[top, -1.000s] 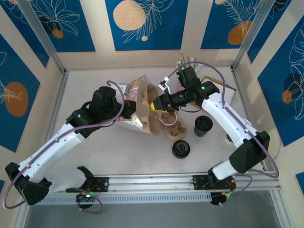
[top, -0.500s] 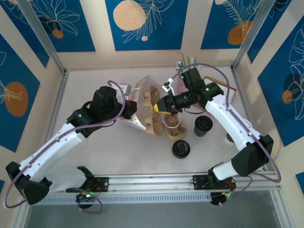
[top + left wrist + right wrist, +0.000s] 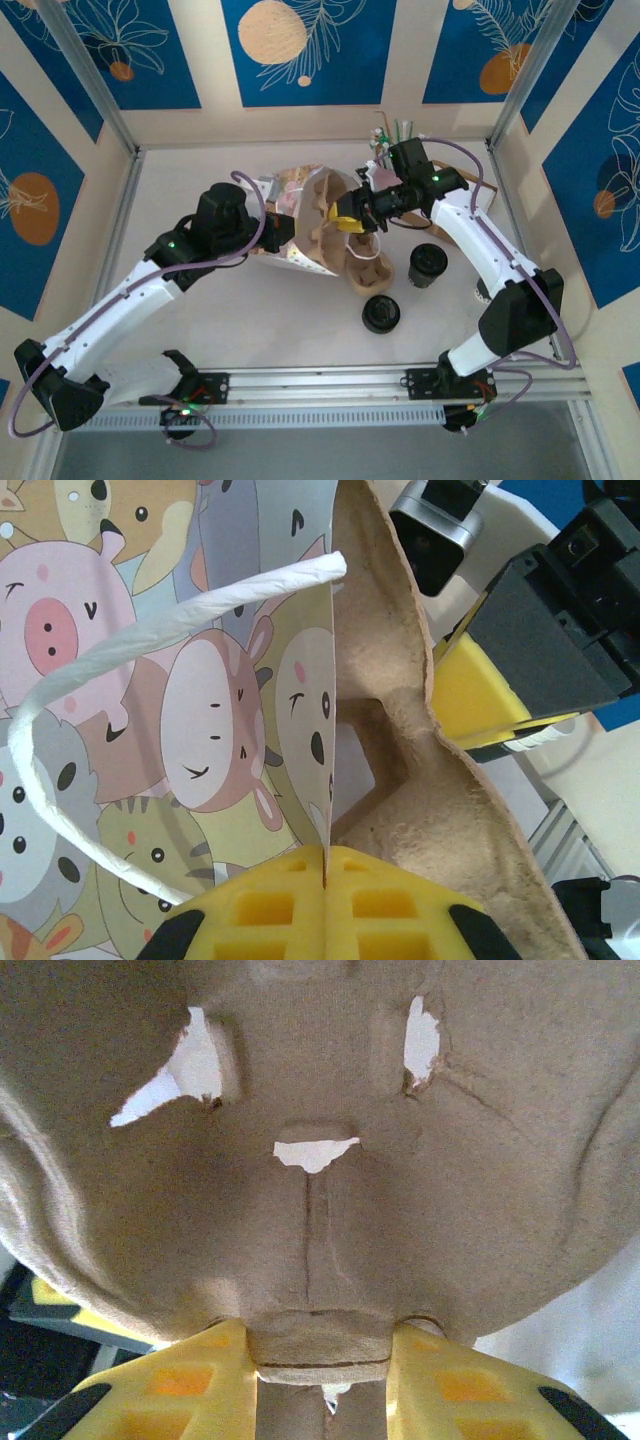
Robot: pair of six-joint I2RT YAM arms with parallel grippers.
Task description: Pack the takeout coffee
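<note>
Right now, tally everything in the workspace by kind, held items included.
paper bag: 1
pulp carrier: 2
coffee cup: 1
black lid: 1
cup of straws: 1
box: 1
total: 7

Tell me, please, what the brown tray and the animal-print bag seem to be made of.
The brown tray: probably moulded paper pulp, matte; fibrous surface, ragged torn holes. The animal-print bag: likely printed paper, smooth; sharp thin edge, twisted white cord handle.

Bag [image 3: 287,238] left of tray [image 3: 366,273], coffee cup [image 3: 428,265] right, lid [image 3: 381,314] before them
</note>
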